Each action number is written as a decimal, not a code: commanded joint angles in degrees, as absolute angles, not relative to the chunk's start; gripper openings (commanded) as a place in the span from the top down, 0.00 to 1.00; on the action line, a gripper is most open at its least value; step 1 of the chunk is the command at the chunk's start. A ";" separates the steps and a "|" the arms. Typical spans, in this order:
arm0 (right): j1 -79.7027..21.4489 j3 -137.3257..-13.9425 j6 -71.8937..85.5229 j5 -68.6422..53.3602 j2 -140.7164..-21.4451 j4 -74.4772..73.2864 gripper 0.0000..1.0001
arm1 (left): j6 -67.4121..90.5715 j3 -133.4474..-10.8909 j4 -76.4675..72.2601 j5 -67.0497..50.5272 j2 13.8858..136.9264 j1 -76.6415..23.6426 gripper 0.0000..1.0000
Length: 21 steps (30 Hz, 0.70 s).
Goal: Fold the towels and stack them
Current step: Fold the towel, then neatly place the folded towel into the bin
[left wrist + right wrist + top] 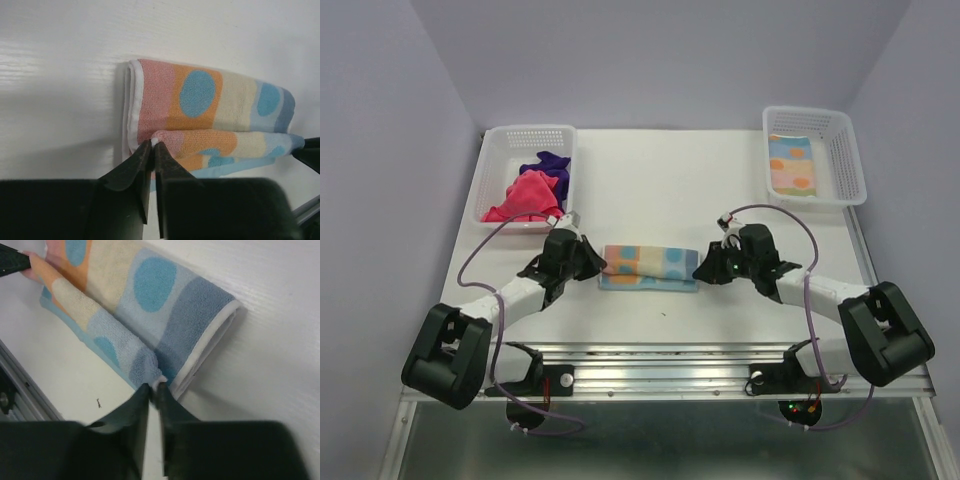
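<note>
A pink, orange, cream and blue striped towel with blue dots [648,267] lies half folded in the middle of the table. My left gripper [597,266] is shut on its left corner, seen in the left wrist view [153,145] pinching the white hem of the towel [210,107]. My right gripper [702,271] is shut on the right corner, seen in the right wrist view [154,388] gripping the towel [150,300]. A magenta-pink towel [525,195] and a dark purple towel [548,164] lie crumpled in the left basket [500,150].
A white mesh basket [844,150] at the back right holds a folded blue and orange patterned cloth [791,165]. A metal rail [660,355] runs along the table's near edge. Walls stand close on the left, right and back.
</note>
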<state>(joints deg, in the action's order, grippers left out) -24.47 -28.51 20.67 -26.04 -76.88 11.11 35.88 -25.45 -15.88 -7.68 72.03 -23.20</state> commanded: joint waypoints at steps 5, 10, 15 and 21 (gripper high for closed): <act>-25.31 -23.38 23.38 -29.09 -68.04 12.22 0.40 | 36.12 -22.06 -7.32 -8.09 60.14 -23.82 0.34; -25.40 -23.99 25.66 -22.62 -60.39 5.56 0.00 | 39.02 -19.43 -4.48 -5.45 51.60 -24.35 0.01; -25.40 -27.50 29.79 -16.09 -59.76 1.85 0.00 | 39.20 -21.52 -2.64 -3.35 49.39 -24.35 0.01; -26.45 -35.24 32.07 -9.52 -69.95 -3.07 0.00 | 38.24 -24.51 -2.29 -0.44 53.25 -24.35 0.01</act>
<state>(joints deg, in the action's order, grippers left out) -25.12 -28.82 29.65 -16.43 -66.00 0.23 38.87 -20.78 -2.55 -2.98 51.53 -24.03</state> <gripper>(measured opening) 0.998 0.986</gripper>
